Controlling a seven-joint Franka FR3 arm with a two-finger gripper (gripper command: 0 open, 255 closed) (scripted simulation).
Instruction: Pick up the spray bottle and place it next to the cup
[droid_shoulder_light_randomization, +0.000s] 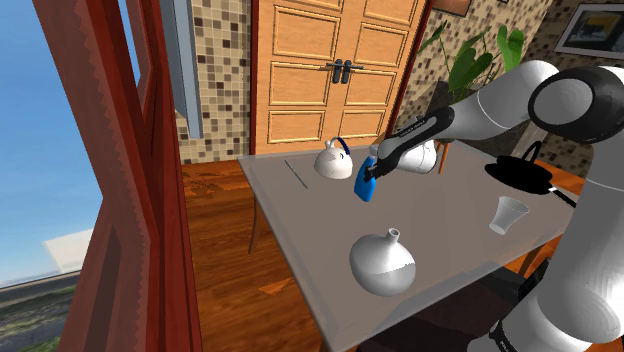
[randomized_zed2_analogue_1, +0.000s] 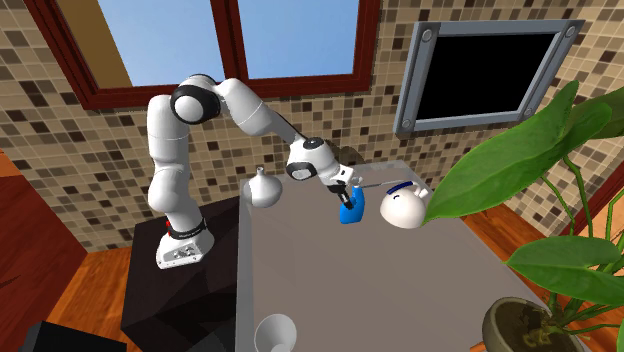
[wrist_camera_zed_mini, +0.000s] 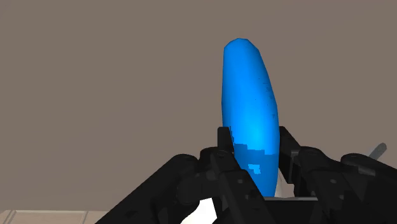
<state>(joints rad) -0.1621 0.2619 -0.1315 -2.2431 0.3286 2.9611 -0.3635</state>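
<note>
- You have one blue spray bottle (droid_shoulder_light_randomization: 365, 187).
- You have one white cup (droid_shoulder_light_randomization: 508, 213).
- Count one white round-bellied vase (droid_shoulder_light_randomization: 383, 262) with a narrow neck.
- Count one white kettle (droid_shoulder_light_randomization: 333, 160) with a blue handle.
- One grey table (droid_shoulder_light_randomization: 300, 215) bears these four things.
- You work one white arm (randomized_zed2_analogue_1: 255, 110) with one black gripper (wrist_camera_zed_mini: 251, 143) of two fingers (wrist_camera_zed_mini: 224, 137).
- You can see one potted plant (randomized_zed2_analogue_1: 530, 180).
- There is one wooden door (droid_shoulder_light_randomization: 335, 70) of two leaves.
- There is one red-framed window (randomized_zed2_analogue_1: 290, 40) of two panes.
- You will find one grey-framed black panel (randomized_zed2_analogue_1: 480, 75) on the wall.
</note>
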